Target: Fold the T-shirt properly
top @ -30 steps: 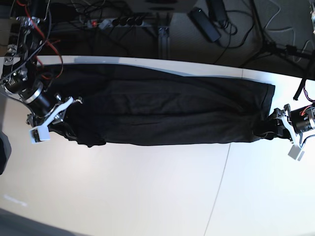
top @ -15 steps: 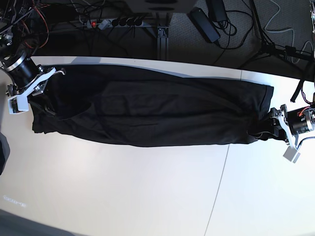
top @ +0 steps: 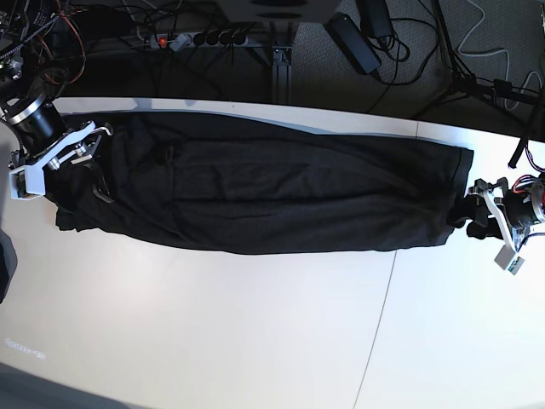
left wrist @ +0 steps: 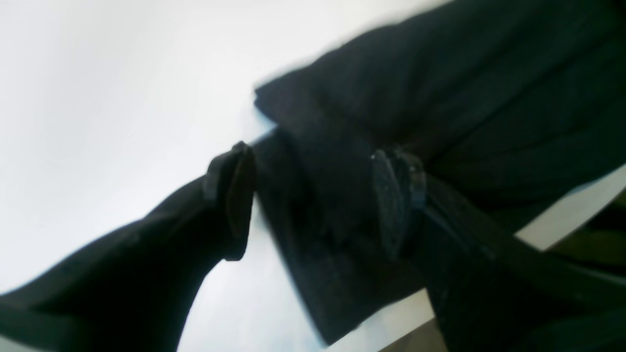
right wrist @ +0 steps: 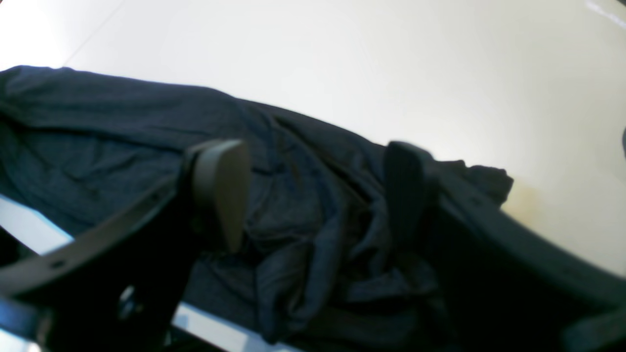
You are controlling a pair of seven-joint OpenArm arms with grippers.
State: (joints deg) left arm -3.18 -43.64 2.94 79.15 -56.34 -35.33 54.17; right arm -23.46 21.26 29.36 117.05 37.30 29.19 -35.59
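The black T-shirt (top: 272, 192) lies stretched in a long folded band across the white table (top: 255, 324). At its left end, my right gripper (top: 85, 170) stands over bunched cloth. The right wrist view shows this gripper (right wrist: 313, 195) open, its fingers (right wrist: 220, 190) wide apart with rumpled T-shirt (right wrist: 303, 234) lying loose between them. At the right end sits my left gripper (top: 471, 220). In the left wrist view it (left wrist: 313, 205) is open too, straddling a flat corner of the T-shirt (left wrist: 440, 98), with white table showing beside one finger (left wrist: 234, 200).
Beyond the table's far edge (top: 255, 104) lie a power strip (top: 204, 37), cables and a black adapter (top: 353, 41). A thin seam (top: 379, 315) crosses the tabletop at front right. Bare white surface fills the front half.
My right gripper carried the shirt's left end toward the far edge, then opened and let it go. My left gripper opened wider at the right end. The cloth at the left end is still rumpled.
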